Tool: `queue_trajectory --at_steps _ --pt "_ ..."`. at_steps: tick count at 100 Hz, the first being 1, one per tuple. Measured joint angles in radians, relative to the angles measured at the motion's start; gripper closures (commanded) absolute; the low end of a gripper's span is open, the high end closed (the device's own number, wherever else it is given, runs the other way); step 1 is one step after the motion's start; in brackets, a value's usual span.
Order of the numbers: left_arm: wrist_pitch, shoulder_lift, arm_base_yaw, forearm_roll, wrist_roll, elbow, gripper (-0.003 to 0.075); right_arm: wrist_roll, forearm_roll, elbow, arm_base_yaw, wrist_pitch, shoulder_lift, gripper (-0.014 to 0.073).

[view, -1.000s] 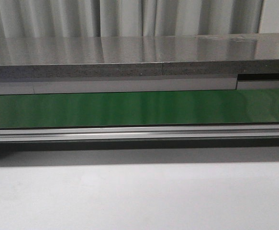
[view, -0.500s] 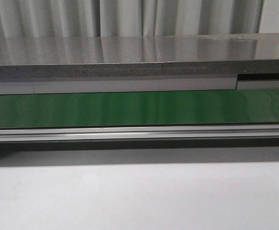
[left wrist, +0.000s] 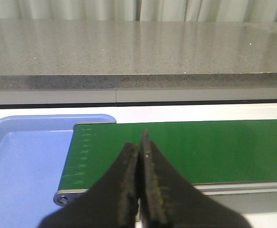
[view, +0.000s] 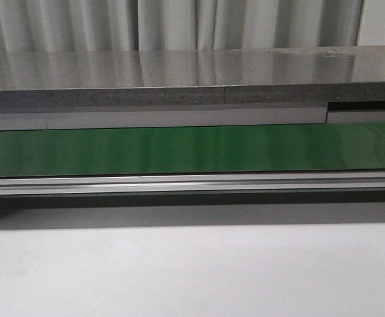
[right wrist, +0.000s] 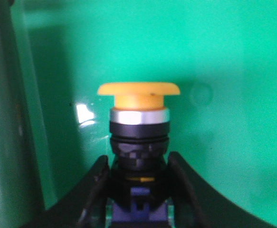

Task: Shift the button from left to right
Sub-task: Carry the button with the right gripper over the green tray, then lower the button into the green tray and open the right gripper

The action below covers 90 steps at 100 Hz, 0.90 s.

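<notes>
Frontally, only the green belt [view: 192, 150] is seen, running across behind the pale worktop [view: 192, 271] with a grey stone ledge [view: 179, 79] beyond it; no arm and no button appear in that view. From the left wrist, the left claw [left wrist: 139, 148] is shown pressed together with nothing in it, hovering over the belt close to the belt's end, just beside a blue tray [left wrist: 19, 161]. From the right wrist, the button [right wrist: 139, 123] is shown pinched by its black body in the right claw [right wrist: 139, 164], the yellow-orange cap pointing away from the fingers, with green belt surface behind it. Gripping the body probably leaves the cap free and the part steady for release.
</notes>
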Motion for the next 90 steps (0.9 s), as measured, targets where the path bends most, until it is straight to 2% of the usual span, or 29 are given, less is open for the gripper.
queue_trajectory --at_steps 11,26,36,65,90 --pt "0.000 0.000 0.000 0.000 0.000 0.000 0.0740 0.000 0.000 -0.004 -0.002 0.000 0.000 0.0384" --pt "0.000 0.000 0.000 0.000 0.000 0.000 0.0740 -0.002 0.020 -0.004 -0.002 -0.001 0.000 0.0221" --pt "0.000 0.000 0.000 0.000 0.000 0.000 0.0740 -0.002 0.034 -0.005 -0.002 -0.004 0.000 0.0153" --pt "0.000 0.000 0.000 0.000 0.000 0.000 0.0740 -0.002 0.039 -0.005 -0.002 -0.004 -0.006 0.0146" --pt "0.000 0.000 0.000 0.000 0.000 0.000 0.0740 0.022 0.076 -0.029 0.003 -0.004 -0.111 0.0146"
